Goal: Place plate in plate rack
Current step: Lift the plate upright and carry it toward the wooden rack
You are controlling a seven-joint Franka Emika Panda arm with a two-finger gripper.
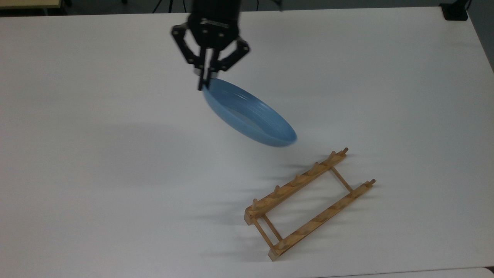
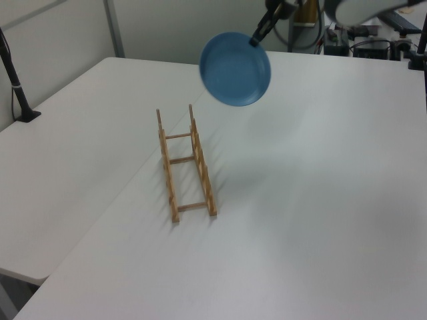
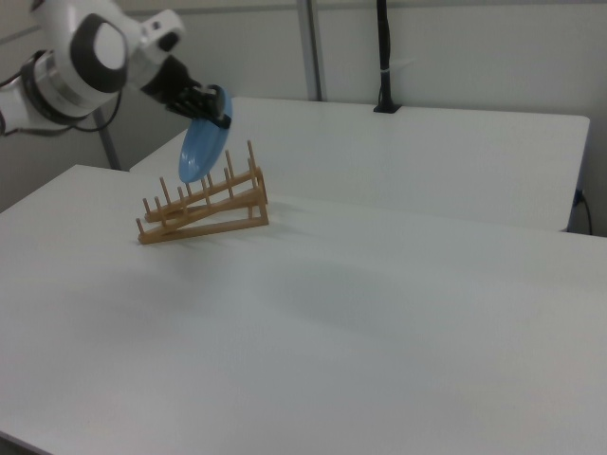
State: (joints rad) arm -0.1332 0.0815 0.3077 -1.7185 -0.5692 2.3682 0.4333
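Top view: black two-finger gripper (image 1: 203, 82) is clamped on the rim of the round light-blue glossy plate (image 1: 251, 116), held tilted above the white table (image 1: 96, 154), at 11 o'clock from the light-brown wooden pegged plate rack (image 1: 308, 202)

You are looking at a white table (image 1: 96, 173) taking up most of the top view, with a second white table (image 2: 73, 153) sitting just beside it, a narrow seam running between them in the left view. A black pole (image 2: 13, 80) on a black base is standing at the far edge of that second table. Grey wall panels (image 3: 455, 47) are running behind the tables. Cables and dark equipment (image 2: 373, 40) are lying at the left view's upper right.
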